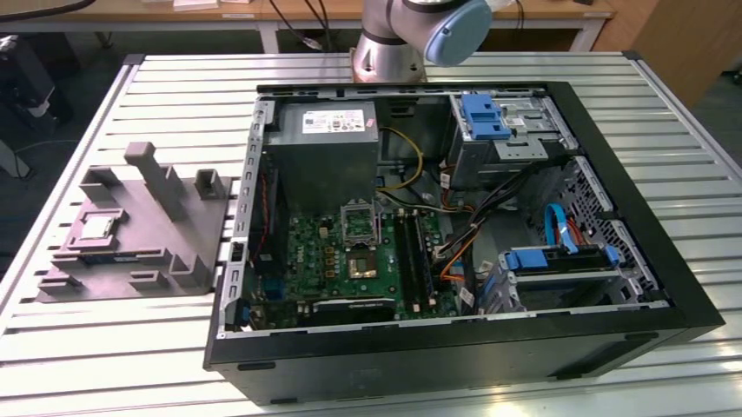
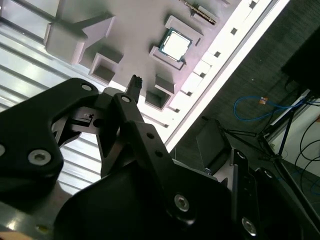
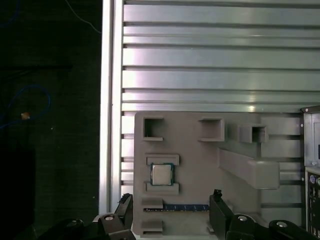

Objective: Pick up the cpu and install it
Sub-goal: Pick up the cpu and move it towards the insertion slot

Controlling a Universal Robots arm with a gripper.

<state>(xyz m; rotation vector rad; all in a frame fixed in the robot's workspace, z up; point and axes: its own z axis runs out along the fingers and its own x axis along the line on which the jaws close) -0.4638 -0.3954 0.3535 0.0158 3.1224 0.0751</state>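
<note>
Evidently pre-pickup, the exterior view shows the cpu in a grey tray beside the computer case, the second wrist view shows it untouched, and the first wrist view shows the gripper clear of it, jaws wide and empty, likely needing to descend astride it.

Table: pale metal top of long ribbed slats with dark grooves between them, also seen in both wrist views.
Computer case: black, lying on its side with the open side up, covering the middle of the table and the exterior view's right.
Grey holder: flat moulded block with upright posts and square recesses, on the exterior view's left, just beside the case; also in both wrist views.
Arm base: stands at the far edge, behind the case.
</note>
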